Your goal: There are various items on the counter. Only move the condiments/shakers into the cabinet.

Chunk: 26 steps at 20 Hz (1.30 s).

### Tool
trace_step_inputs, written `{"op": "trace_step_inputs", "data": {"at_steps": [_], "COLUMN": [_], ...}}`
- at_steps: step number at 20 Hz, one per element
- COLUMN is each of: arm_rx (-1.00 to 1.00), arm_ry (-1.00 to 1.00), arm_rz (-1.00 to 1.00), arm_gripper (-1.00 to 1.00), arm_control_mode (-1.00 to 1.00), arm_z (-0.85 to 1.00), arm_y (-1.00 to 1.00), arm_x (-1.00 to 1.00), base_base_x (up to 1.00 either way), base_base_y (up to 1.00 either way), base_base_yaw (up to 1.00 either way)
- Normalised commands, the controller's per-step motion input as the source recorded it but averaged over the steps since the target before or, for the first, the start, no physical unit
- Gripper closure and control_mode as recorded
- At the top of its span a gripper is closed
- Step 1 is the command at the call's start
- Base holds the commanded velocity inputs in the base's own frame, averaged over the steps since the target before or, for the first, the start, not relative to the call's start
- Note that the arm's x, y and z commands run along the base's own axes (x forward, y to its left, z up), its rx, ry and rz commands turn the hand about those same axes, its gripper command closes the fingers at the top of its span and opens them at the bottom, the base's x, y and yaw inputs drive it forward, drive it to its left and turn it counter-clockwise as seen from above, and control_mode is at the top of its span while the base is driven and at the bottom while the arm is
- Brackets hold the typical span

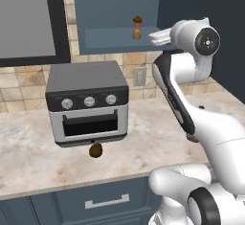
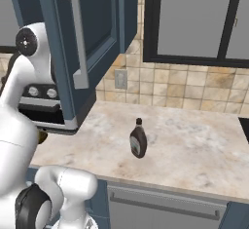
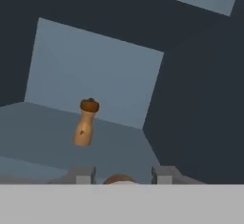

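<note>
With one brown-topped shaker (image 1: 137,27) already on the cabinet (image 1: 110,39) shelf, the gripper (image 3: 120,176) reaches in pinching a second shaker (image 3: 119,179) (I judge). Next it must set down and release; the syrup bottle (image 2: 138,139) waits on the counter (image 2: 194,145).

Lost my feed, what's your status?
Gripper shut on a shaker at the cabinet. Brown-topped shaker shelved. Syrup bottle on counter.
</note>
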Motion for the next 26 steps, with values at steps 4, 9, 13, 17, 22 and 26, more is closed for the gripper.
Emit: {"op": "trace_step_inputs", "data": {"at_steps": [4, 9, 13, 17, 22, 26], "arm_rx": [0.16, 0.15, 0.02, 0.0, 0.07, 0.02], "arm_ry": [0.05, 0.08, 0.11, 0.06, 0.11, 0.02], "arm_rz": [-0.01, -0.02, -0.08, 0.0, 0.0, 0.0], "arm_gripper": [1.0, 1.0, 1.0, 1.0, 1.0, 1.0], "arm_control_mode": [-1.0, -1.0, -1.0, -1.0, -1.0, -1.0], "arm_z": [0.17, 0.21, 0.02, -0.07, -0.02, -0.04], "arm_y": [0.0, -0.05, 0.0, 0.0, 0.0, -0.01], "arm_x": [0.62, 0.69, 0.61, 0.06, 0.13, 0.03], "base_base_x": [0.0, 0.0, 0.0, 0.0, 0.0, 0.0], "base_base_y": [0.0, 0.0, 0.0, 0.0, 0.0, 0.0], "base_base_yaw": [0.0, 0.0, 0.0, 0.0, 0.0, 0.0]}}
